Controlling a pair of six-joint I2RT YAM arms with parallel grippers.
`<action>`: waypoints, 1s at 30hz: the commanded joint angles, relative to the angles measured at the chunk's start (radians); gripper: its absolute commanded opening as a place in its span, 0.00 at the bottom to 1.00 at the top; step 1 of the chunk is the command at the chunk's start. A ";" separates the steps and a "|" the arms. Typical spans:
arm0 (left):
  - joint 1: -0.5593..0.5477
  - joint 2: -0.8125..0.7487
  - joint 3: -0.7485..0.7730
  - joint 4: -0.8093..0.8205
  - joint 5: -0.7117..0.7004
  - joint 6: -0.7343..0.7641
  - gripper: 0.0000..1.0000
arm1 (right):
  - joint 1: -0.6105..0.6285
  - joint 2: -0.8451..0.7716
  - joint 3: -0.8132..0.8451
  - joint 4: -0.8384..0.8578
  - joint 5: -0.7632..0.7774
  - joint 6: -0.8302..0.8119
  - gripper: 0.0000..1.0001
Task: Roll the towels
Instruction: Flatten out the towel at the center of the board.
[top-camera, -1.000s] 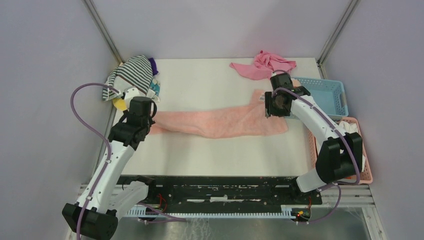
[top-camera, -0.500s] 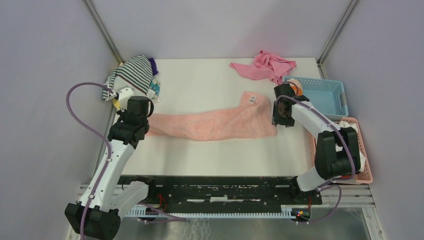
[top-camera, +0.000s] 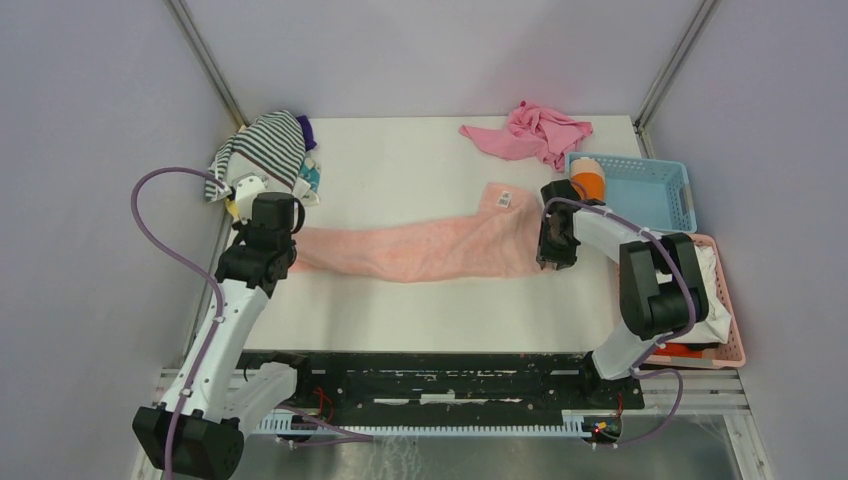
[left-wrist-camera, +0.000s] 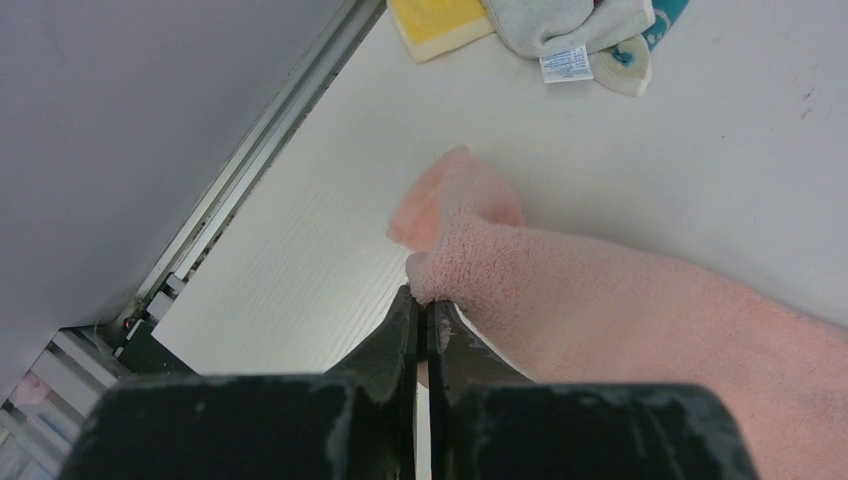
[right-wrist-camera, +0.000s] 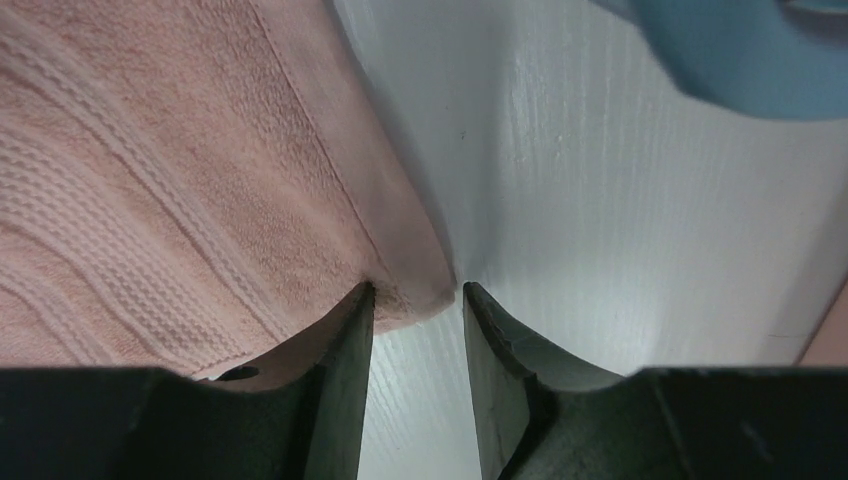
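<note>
The left claw (left-wrist-camera: 421, 300) is clamped tight on the left end of the pale pink towel (top-camera: 430, 248). The right claw (right-wrist-camera: 415, 300) sits low with its jaws apart, straddling the towel's near right corner without pinching it. The towel lies stretched long across the middle of the tabletop (top-camera: 400, 160) between the two, so I judge this to be the straightening step before any rolling; next the right jaws need to close on that corner, draw the cloth flat, then begin the roll from one end.
</note>
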 joint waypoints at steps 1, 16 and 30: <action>0.014 -0.010 -0.003 0.051 -0.004 0.031 0.03 | -0.001 0.051 -0.023 0.037 -0.011 0.042 0.45; 0.097 0.012 0.201 0.003 0.004 -0.002 0.03 | -0.030 -0.249 0.295 -0.238 0.094 -0.025 0.00; 0.103 -0.188 0.671 -0.222 -0.039 -0.011 0.04 | -0.062 -0.588 0.777 -0.664 0.132 -0.164 0.00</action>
